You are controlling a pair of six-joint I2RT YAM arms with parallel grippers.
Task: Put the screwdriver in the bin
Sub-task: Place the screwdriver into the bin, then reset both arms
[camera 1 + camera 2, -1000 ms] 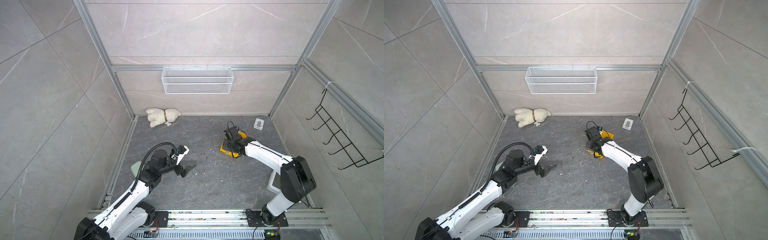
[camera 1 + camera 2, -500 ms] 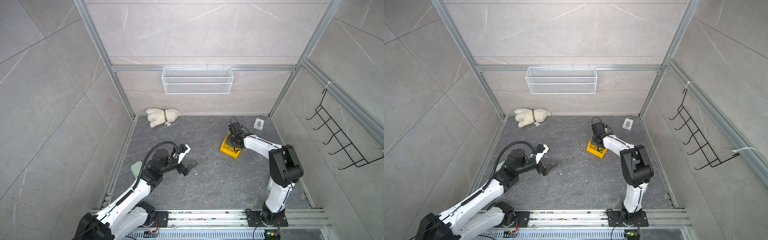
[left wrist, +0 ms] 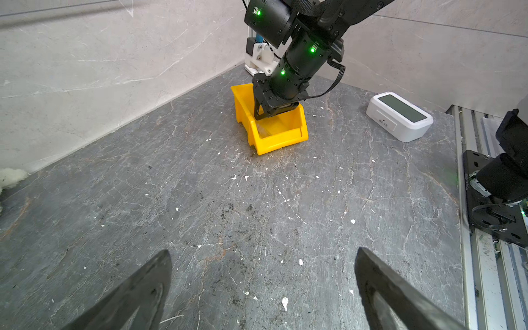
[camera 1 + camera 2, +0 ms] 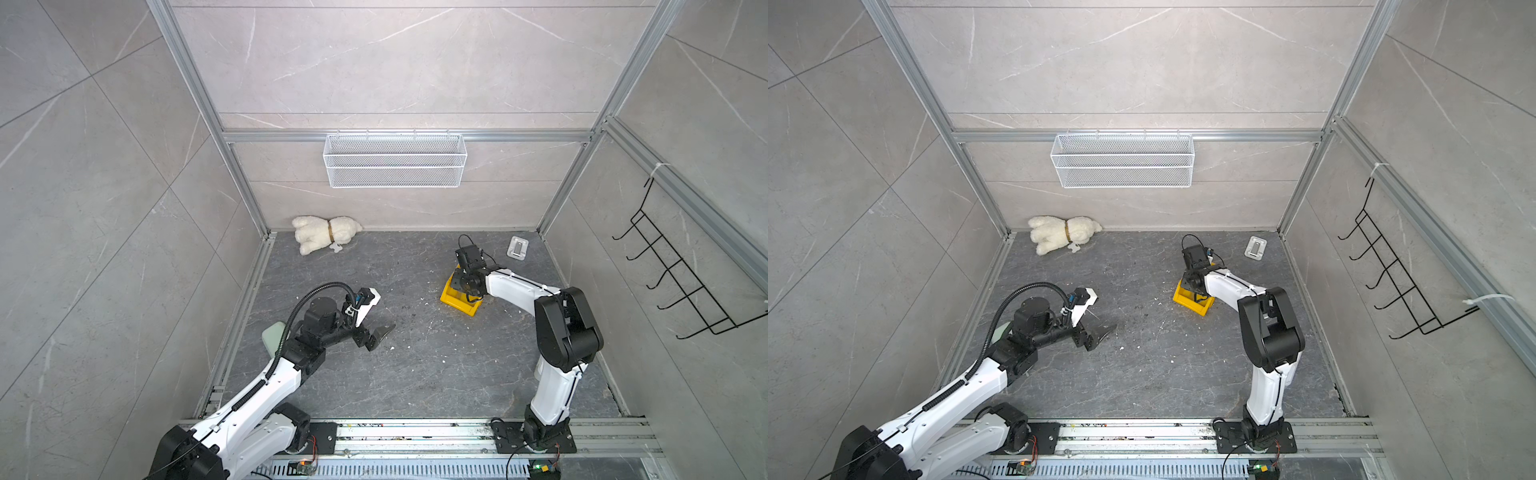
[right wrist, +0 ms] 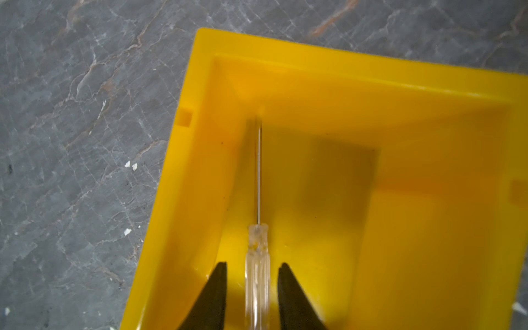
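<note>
The yellow bin point(image 4: 457, 300) point(image 4: 1187, 300) stands on the dark floor at the right middle. My right gripper point(image 5: 253, 265) points down into the bin point(image 5: 428, 137). Its jaws are open, with a narrow gap on each side of the screwdriver point(image 5: 258, 257). The clear handle lies between the fingers and looks blurred; the thin metal shaft runs along the bin's inside toward a corner. The left wrist view shows the right gripper point(image 3: 267, 113) reaching into the bin point(image 3: 277, 137). My left gripper point(image 3: 263, 250) point(image 4: 376, 334) hovers open over bare floor, well left of the bin, with nothing in it.
A white plush toy point(image 4: 326, 235) lies at the back wall. A small white device point(image 4: 518, 248) point(image 3: 400, 115) sits behind the bin near the right corner. A white wire basket point(image 4: 395, 160) hangs on the back wall, a black hook rack point(image 4: 673, 282) on the right wall.
The right wrist has shifted toward the back over the bin, and its jaws have parted from the screwdriver handle. The left arm has barely moved.
</note>
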